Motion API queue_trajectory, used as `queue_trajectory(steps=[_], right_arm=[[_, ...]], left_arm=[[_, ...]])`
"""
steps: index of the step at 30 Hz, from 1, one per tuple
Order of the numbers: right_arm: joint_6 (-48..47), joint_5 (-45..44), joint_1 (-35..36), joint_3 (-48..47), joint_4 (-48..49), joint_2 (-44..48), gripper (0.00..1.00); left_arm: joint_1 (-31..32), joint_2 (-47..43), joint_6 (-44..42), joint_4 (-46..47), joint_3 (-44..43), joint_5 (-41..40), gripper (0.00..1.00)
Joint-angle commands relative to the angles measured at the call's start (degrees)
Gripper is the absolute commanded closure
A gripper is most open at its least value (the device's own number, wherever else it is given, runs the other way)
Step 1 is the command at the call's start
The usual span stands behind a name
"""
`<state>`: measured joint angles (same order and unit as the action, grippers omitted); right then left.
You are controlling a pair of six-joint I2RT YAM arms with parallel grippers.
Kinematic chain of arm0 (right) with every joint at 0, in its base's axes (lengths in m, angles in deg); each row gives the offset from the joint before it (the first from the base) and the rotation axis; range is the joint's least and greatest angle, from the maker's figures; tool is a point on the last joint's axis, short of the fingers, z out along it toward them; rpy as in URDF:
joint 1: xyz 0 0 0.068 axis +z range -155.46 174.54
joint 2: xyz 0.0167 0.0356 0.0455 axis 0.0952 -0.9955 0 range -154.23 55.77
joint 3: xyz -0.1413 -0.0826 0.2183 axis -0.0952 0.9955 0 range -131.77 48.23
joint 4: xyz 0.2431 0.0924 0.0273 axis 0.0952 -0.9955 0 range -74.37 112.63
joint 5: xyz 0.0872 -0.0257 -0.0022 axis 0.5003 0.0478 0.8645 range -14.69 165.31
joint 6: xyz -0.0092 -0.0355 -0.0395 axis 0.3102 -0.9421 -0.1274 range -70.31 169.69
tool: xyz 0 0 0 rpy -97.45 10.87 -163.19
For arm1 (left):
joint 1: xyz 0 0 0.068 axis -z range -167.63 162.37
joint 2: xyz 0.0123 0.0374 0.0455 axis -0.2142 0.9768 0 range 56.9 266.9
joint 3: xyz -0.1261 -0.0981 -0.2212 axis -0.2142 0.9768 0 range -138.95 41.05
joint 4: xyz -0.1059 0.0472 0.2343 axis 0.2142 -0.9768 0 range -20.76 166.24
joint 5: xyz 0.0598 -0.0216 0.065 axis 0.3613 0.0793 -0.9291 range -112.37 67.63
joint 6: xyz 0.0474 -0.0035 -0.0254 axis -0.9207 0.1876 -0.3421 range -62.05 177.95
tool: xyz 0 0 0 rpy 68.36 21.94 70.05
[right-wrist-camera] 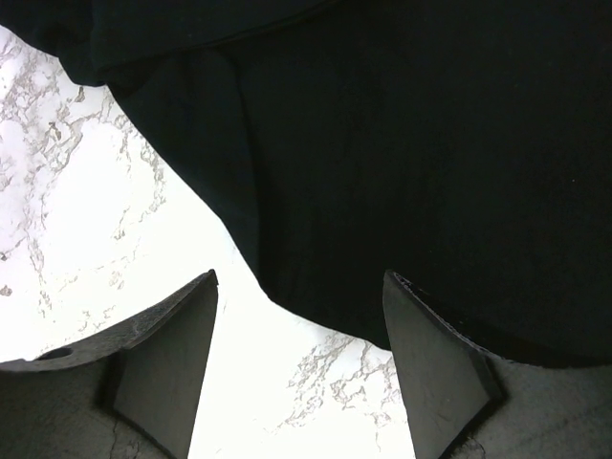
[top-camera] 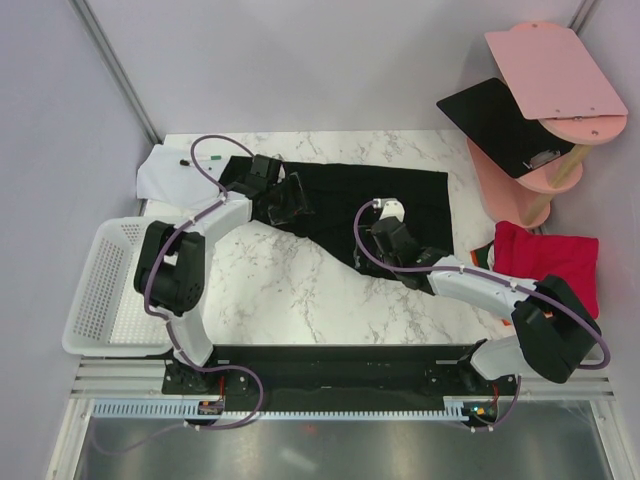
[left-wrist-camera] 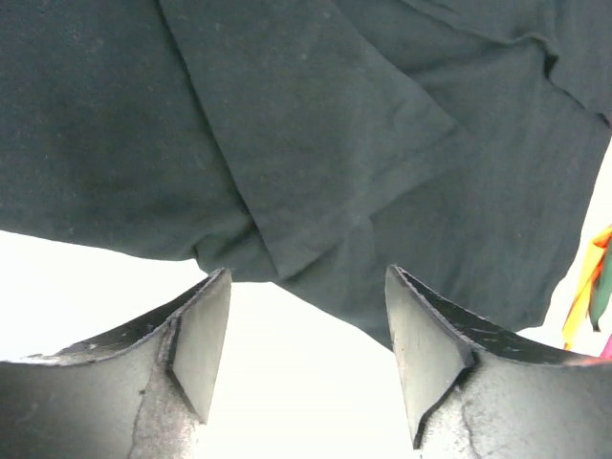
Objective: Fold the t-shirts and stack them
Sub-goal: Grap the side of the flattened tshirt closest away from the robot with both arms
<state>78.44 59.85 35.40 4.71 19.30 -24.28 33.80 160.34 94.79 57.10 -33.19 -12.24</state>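
With left end effector (left-wrist-camera: pixel 307 277) and right end effector (right-wrist-camera: pixel 301 277) spread wide, empty, pinch black t-shirt (top-camera: pixel 400 190) edges together; fold flat.

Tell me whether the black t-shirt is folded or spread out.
Mostly spread: the black t-shirt lies flat and wide across the table, not yet folded into a neat packet.
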Motion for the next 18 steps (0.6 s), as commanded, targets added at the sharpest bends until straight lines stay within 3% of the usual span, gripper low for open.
queue_trajectory(steps=[1,14,18], right_arm=[[0.25,0.52,-0.43,0.9,2.02,1.03,0.23],[0.08,0.08,-2.19,2.48,1.58,3.41,0.22],[0.16,0.43,-2.45,2.57,1.49,3.5,0.22]], left_arm=[[-0.07,2.9,1.92,5.6,0.32,0.86,0.3],[-0.43,9.15,3.85,7.44,-2.58,3.22,0.34],[-0.42,10.11,4.47,8.94,-2.84,3.4,0.44]])
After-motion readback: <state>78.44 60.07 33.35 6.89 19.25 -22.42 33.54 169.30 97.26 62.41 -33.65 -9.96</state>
